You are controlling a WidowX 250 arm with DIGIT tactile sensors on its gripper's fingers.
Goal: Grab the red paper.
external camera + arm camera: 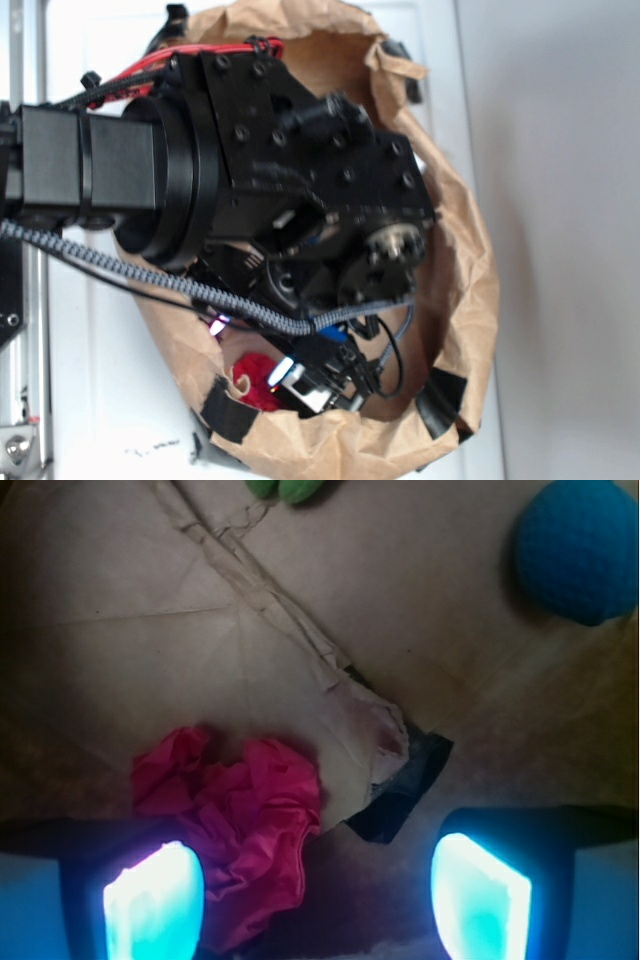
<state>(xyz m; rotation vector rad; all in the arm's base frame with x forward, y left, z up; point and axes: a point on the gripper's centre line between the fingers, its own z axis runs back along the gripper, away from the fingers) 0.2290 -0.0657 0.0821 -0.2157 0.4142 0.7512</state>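
We've got the gripper (320, 900) down inside the brown paper bag (470, 290), fingers (155, 905) spread wide apart, red paper (240, 825) crumpled right by our left finger, partly between them, blue ball (580, 550) far ahead on the right, something green (285, 488) ahead too
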